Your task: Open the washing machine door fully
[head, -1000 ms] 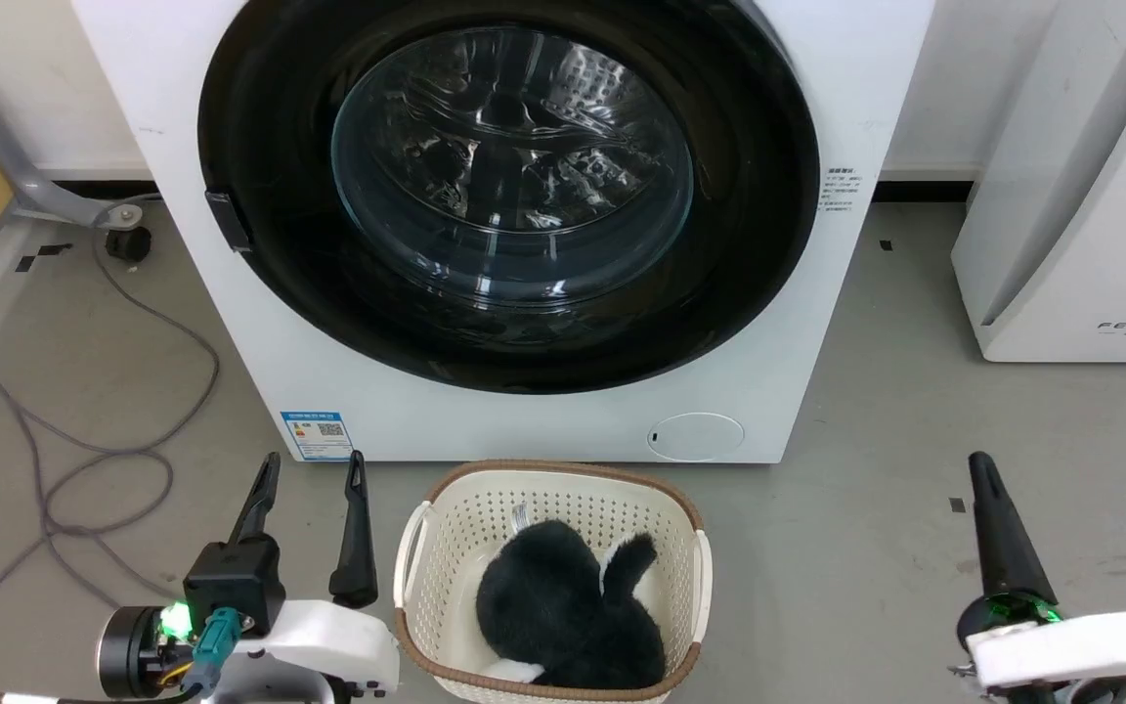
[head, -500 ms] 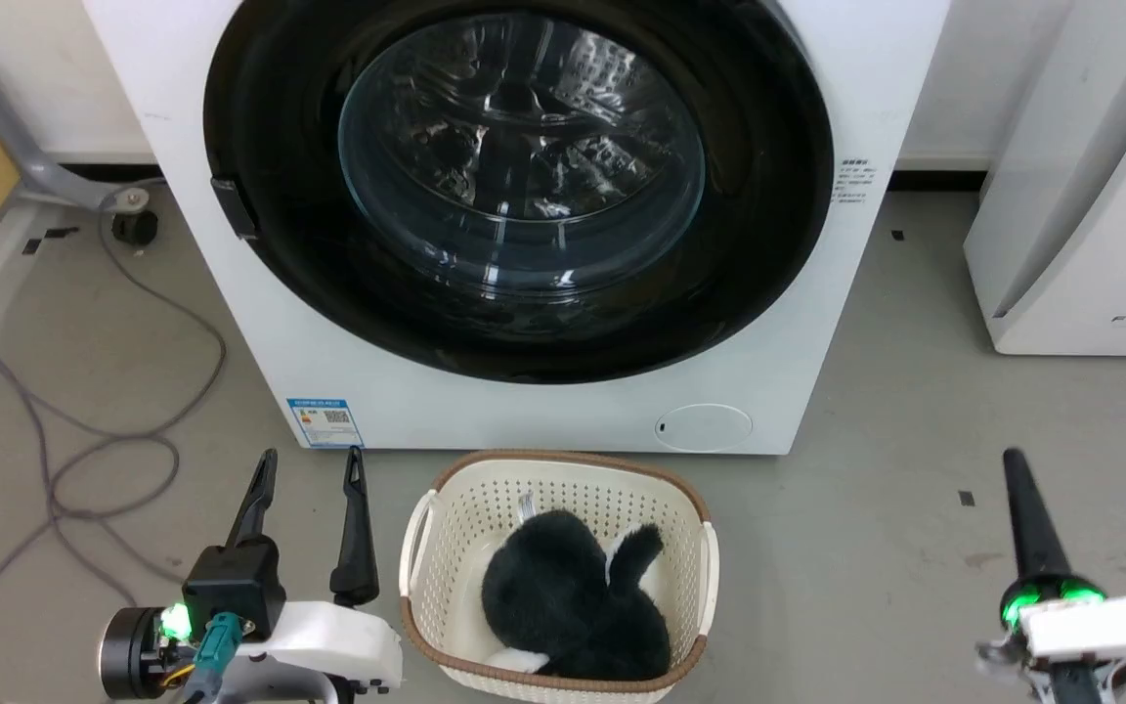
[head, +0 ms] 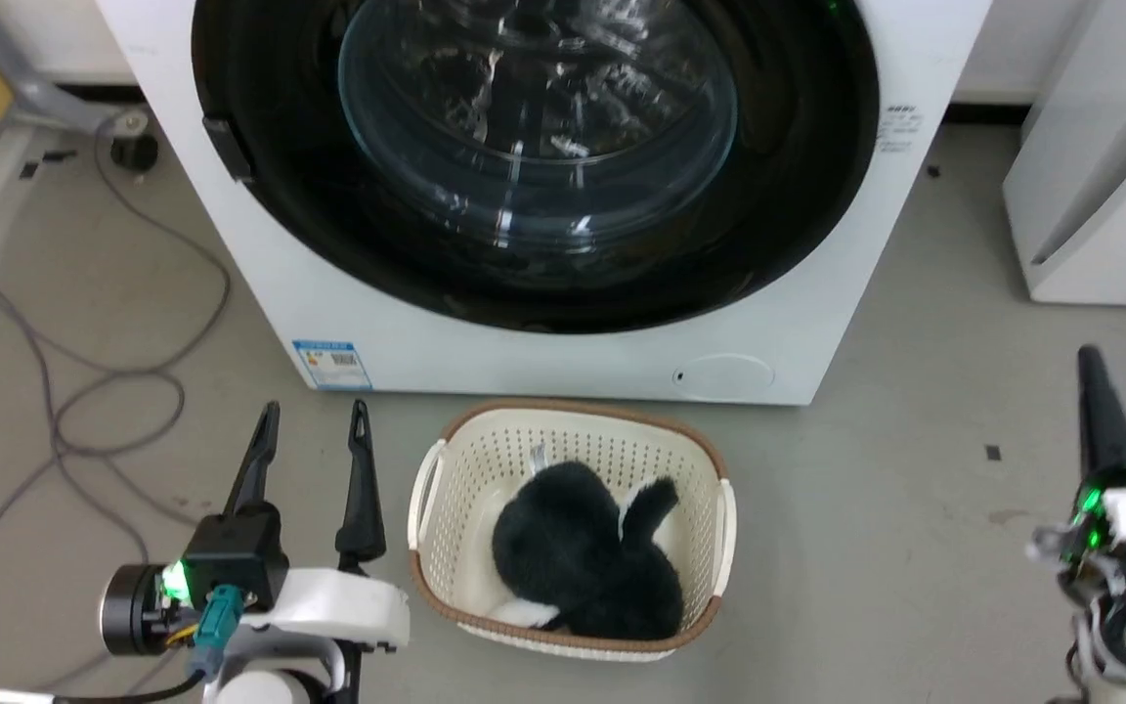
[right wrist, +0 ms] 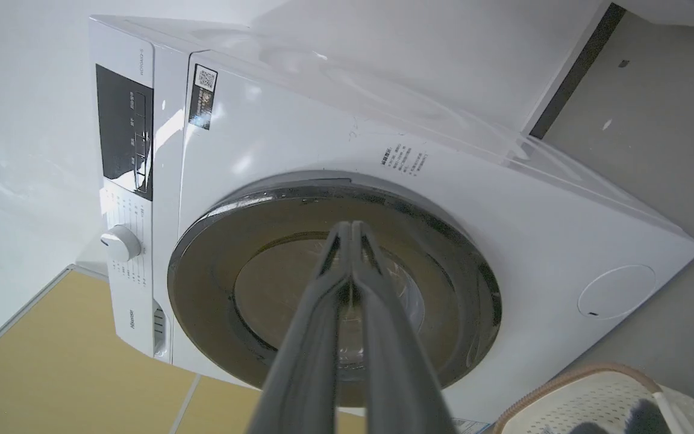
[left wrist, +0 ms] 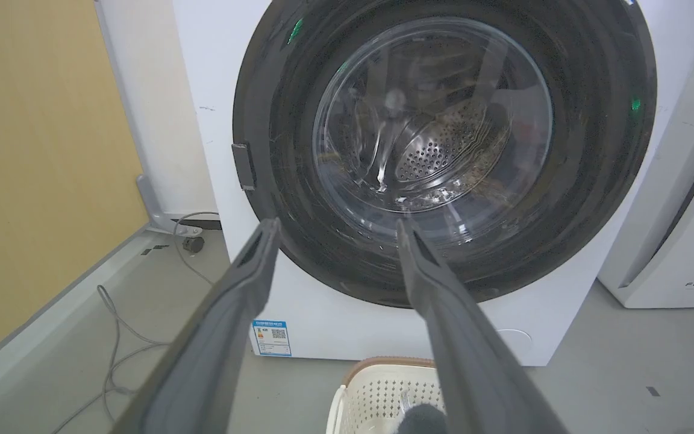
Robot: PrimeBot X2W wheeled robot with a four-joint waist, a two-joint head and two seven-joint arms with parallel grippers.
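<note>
The large round glossy black washing machine door (head: 798,196) sits shut, flush in the front of the big white front-loading washing machine (head: 563,367). Neither arm touches it. My left gripper (head: 315,406) is held level well above the floor, jaws spread wide and empty. My right gripper (head: 1089,354) has its jaws pressed together on nothing. The recess at the door's right edge looks like the only purchase, and if I miss it I expect to slip off the glossy rim. The cream perforated plastic basket (head: 446,460) with a black plush toy (head: 583,557) stands just before the machine, so a low reach could knock it.
</note>
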